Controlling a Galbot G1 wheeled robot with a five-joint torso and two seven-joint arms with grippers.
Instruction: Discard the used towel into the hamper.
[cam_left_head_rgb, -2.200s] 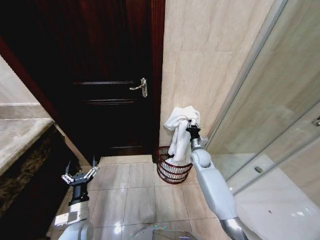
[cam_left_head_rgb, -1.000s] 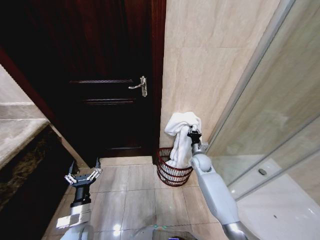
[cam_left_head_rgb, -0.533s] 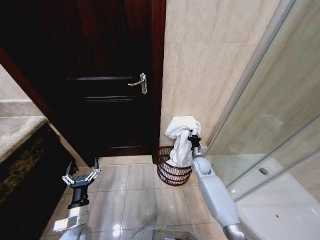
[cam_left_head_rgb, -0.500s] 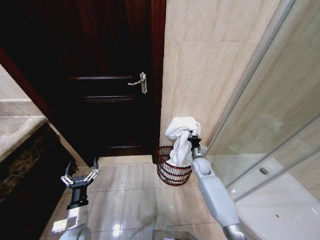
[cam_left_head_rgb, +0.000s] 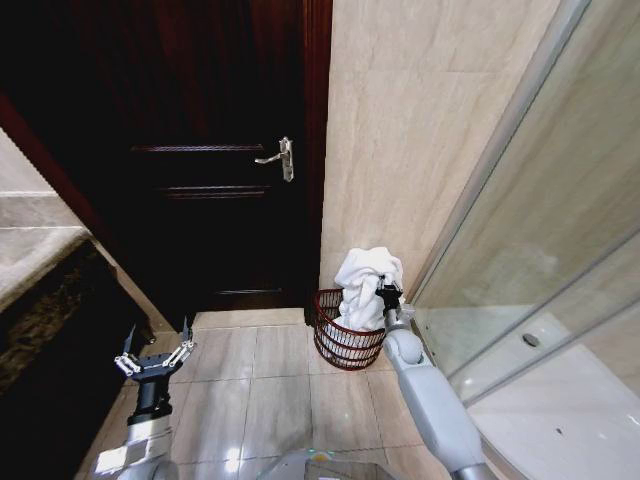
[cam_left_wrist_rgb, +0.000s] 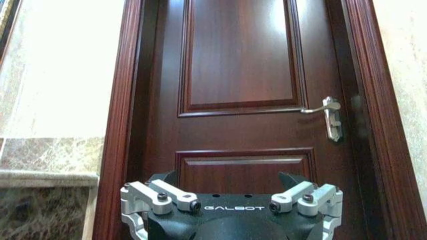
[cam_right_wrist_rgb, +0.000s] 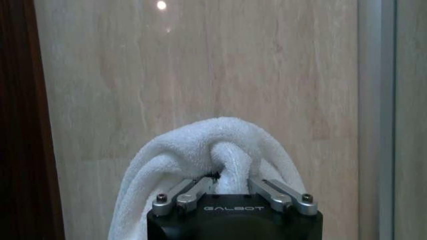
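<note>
Head view: tiled floor (cam_left_head_rgb: 285, 390), dark door (cam_left_head_rgb: 210, 150), beige wall (cam_left_head_rgb: 400, 130). Right claw (cam_left_head_rgb: 386, 293) gripping white towel (cam_left_head_rgb: 362, 285) over hamper (cam_left_head_rgb: 345, 340) at wall's foot; left claw (cam_left_head_rgb: 153, 358) spread wide, idle, low by door.

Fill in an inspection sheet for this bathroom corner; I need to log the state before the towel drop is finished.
Surface: beige floor tiles, glossy.
Job's things: white towel bunched over the hamper, its lower end inside the rim; the hamper stands on the floor by the wall.
Clutter: nothing seen.
Grippers: right gripper shut on the towel above the hamper; left gripper open, low over the floor on the robot's left, facing the door.
Cables: nothing seen.
Surroundings: dark wooden door shut, metal lever handle; tiled wall; glass shower screen; stone counter.
</note>
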